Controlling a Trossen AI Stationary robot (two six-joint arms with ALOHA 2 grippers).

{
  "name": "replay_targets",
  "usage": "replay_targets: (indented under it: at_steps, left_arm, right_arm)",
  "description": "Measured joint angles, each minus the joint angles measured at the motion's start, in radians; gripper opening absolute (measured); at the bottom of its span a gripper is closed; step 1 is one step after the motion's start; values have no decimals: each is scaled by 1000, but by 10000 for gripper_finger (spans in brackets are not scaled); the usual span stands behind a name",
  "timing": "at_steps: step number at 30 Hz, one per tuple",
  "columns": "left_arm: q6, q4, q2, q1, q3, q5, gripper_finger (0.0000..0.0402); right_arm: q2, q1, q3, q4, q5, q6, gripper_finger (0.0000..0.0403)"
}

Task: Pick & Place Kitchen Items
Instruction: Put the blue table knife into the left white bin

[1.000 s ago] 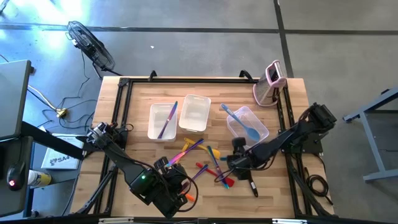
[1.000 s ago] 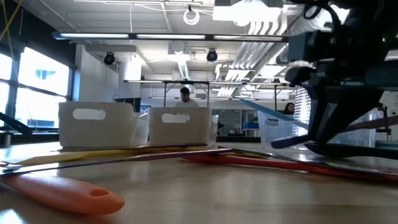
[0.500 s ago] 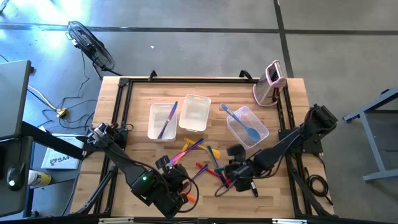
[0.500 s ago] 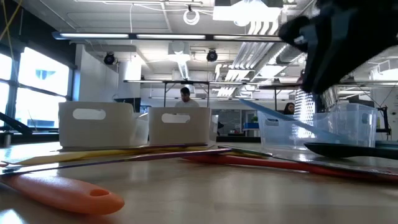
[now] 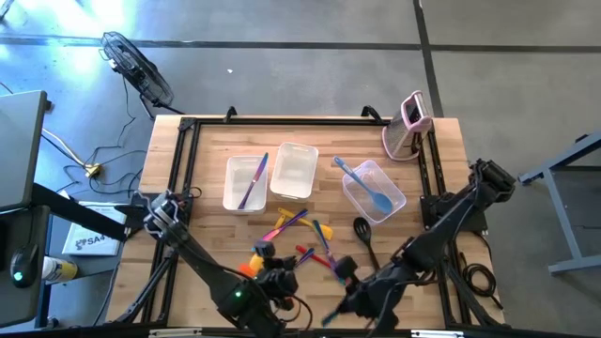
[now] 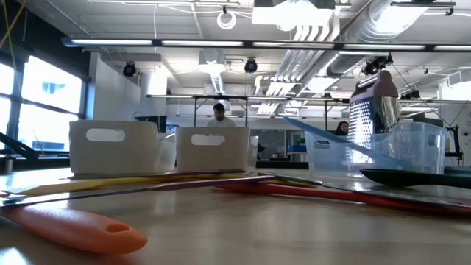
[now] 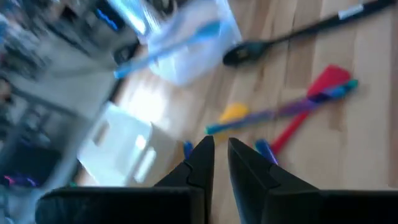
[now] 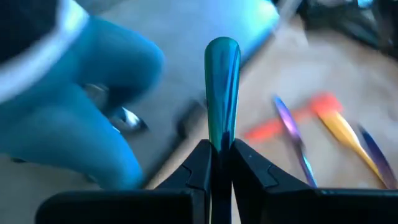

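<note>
My right gripper point(image 5: 349, 299) is at the table's near edge, shut on a slim teal utensil point(image 8: 222, 93). My left gripper point(image 5: 270, 279) hovers near the near edge, left of the pile, its fingers point(image 7: 221, 158) slightly open and empty. Several utensils in purple, yellow, red and blue lie in a loose pile point(image 5: 305, 242) at mid-table. A black spoon point(image 5: 363, 237) lies to the right of the pile. A light blue spoon point(image 5: 374, 192) lies in the right tub and a purple utensil point(image 5: 252, 183) in the left tub. An orange handle point(image 6: 73, 228) lies flat on the wood. My right gripper pinches the teal utensil's handle point(image 8: 221, 140) between its two fingers. The handle runs straight out along the fingers, and its rounded free end point(image 8: 222, 46) points away from the wrist. The utensil's other end is hidden behind the gripper.
Three tubs stand at mid-table: left point(image 5: 246, 183), middle point(image 5: 294, 171) and right point(image 5: 373, 188). The pink-and-white gadget point(image 5: 408, 127) stands upright at the far right corner. Black frame rails point(image 5: 183, 178) run along the table's sides. People show far off in the room point(image 6: 218, 112).
My right gripper has left the pile and gone toward the table's near edge with the teal utensil, passing out of the low view. My left arm has shifted slightly to the right. The utensils on the table have stayed put.
</note>
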Motion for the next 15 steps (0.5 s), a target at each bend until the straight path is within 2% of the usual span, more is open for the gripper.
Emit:
replay_targets:
  at_steps: [2,5,9,15]
  left_arm:
    - [95,77,8,1,0,-36,42]
    - [233,213,25,3,1,-30,42]
    - [323,335,32,0,1,-18,42]
    - [388,429,30,-13,1,-41,42]
  right_arm:
    - [0,8,6,45,-60,-24,30]
    - [0,12,7,113,-129,-30,30]
    - [-9,11,7,122,-146,-46,30]
    - [-9,11,7,123,-143,-48,30]
